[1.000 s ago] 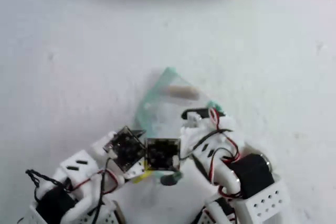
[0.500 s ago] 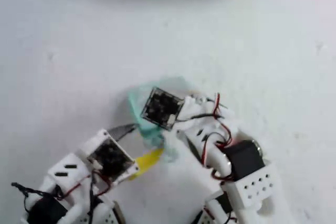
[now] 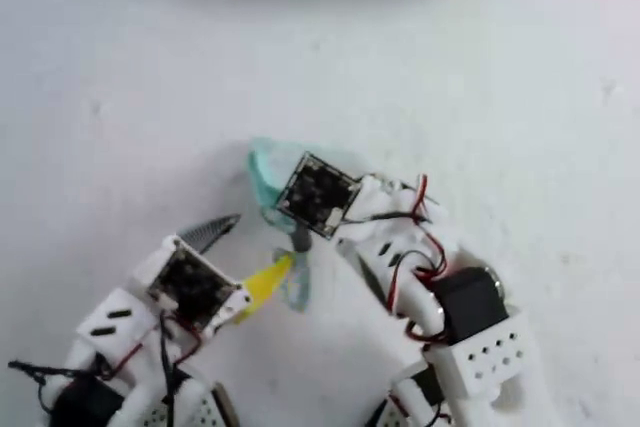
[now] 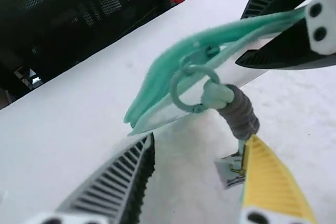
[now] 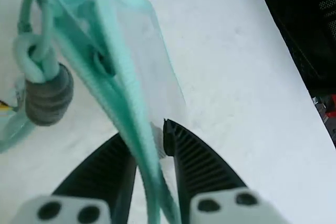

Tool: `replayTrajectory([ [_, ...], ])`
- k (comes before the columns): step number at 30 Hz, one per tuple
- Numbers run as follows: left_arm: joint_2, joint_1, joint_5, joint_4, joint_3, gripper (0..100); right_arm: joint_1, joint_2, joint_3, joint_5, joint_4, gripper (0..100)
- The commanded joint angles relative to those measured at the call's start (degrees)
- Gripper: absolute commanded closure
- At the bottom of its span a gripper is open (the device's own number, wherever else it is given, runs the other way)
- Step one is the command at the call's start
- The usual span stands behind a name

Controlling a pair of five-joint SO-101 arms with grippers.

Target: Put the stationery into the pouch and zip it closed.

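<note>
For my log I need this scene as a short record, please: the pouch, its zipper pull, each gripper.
pouch: teal, edge pinched by the right gripper
zipper pull: ring, knot and grey bead, just ahead of the left gripper
left gripper: open, holding nothing
right gripper: shut on pouch
table: white

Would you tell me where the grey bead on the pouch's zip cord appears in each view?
High view: the grey bead is between the pouch and the yellow finger.
Left wrist view: it sits between the teal ring and the yellow finger.
Right wrist view: it hangs beside the pouch's zip edge.
Shared landmark: the pouch.
</note>
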Motion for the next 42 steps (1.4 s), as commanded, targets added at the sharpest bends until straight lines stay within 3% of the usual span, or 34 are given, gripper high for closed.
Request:
replayTrajectory([
  [1, -0.31, -0.66, -0.18, 3.43, -8.18, 71, 2.95, -1.19, -4.66, -0.79, -1.27, 98.1],
  [4, -0.31, -1.36, -0.35, 5.89, -13.54, 71, 3.47, -1.54, -6.68, -0.79, 0.84, 98.1],
  [8, -0.31, -7.25, -0.44, 5.8, -17.49, 71, 2.68, -1.54, -11.34, -0.7, 5.58, 98.1],
  [14, -0.31, -12.26, -5.89, 2.37, -14.07, 71, 0.57, -1.54, -21.19, -0.26, 14.99, 98.1],
  [22, -0.31, -18.95, -5.98, 1.76, -14.24, 71, -0.92, -1.54, -23.74, -0.26, 18.86, 98.1],
  [26, -0.31, -19.38, -5.98, -3.08, -8.7, 71, -0.92, -1.63, -25.05, -0.26, 20.79, 98.1],
  [30, -0.31, -18.95, -5.54, -13.71, -0.44, 71, -1.54, -1.63, -25.23, 2.02, 22.2, 98.1],
  [35, -0.31, -14.11, -3.69, -25.05, 9.05, 71, -6.55, -1.63, -25.23, 2.02, 23.34, 98.1],
  [42, -0.31, -7.96, 2.02, -20.04, 8.09, 71, -7.87, -1.01, -25.23, 2.29, 21.93, 98.1],
])
